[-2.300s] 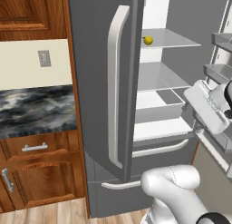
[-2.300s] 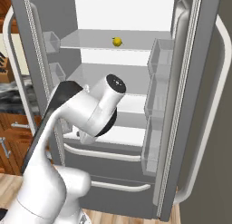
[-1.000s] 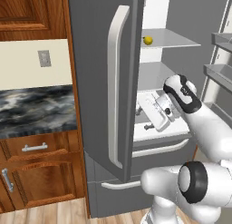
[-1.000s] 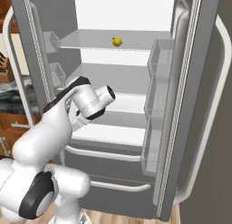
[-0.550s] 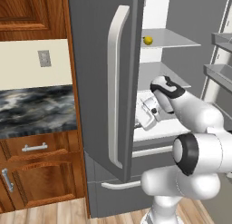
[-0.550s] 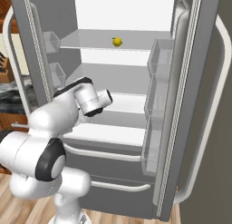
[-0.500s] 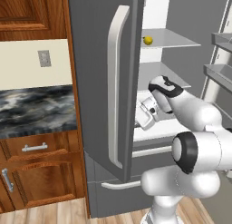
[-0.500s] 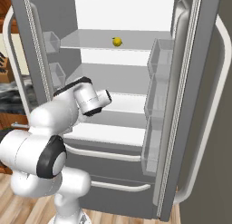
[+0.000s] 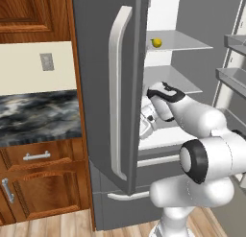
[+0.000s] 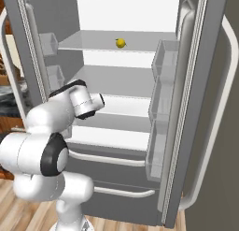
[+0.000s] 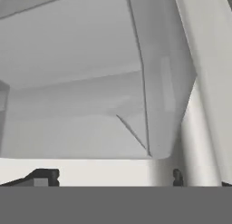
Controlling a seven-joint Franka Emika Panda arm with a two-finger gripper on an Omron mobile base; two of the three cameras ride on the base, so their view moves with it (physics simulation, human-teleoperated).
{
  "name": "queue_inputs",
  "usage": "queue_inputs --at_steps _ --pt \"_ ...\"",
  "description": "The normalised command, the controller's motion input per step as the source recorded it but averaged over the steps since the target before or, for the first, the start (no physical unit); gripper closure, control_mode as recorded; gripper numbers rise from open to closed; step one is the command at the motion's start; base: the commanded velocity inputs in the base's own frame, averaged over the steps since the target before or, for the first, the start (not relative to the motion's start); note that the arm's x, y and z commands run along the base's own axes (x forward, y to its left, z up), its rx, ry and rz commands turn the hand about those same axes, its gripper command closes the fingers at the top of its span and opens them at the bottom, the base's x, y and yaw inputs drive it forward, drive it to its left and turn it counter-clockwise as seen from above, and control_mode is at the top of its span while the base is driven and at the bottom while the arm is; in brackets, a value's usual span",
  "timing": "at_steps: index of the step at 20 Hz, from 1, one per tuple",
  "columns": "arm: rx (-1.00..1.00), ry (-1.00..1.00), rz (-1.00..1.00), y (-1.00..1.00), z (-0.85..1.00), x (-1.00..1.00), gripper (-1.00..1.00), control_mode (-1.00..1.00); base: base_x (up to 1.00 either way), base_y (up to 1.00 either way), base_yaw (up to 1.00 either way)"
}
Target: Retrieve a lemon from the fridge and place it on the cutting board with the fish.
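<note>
Lemon [image 10: 121,42] sits on the upper glass shelf [image 10: 93,43] inside the open fridge [image 10: 196,108], toward the middle, nothing touching it; also seen at the shelf's left edge in the left base view [image 9: 156,42]. Gripper [image 9: 147,122] is lower, down at the middle shelves, near the fridge's left side. So lemon lies above the jaws and further in. Jaws spread wide, holding nothing; both tips [image 11: 177,177] at hand view bottom. Roundish fruit, no real long axis. Next move probably: raise, reach in.
</note>
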Motion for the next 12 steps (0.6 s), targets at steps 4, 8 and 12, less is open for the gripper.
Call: queue_inputs --at_steps 4,8,12 --pt "0.04 0.00 -0.03 0.73 0.00 -0.73 -1.00 -1.00 0.00 0.00 0.00" --pt "0.00 0.00 -0.09 0.83 0.00 -0.68 -1.00 -1.00 0.00 0.00 0.00" --pt "0.00 0.00 -0.14 0.84 0.00 -0.64 -1.00 -1.00 0.00 0.00 0.00"
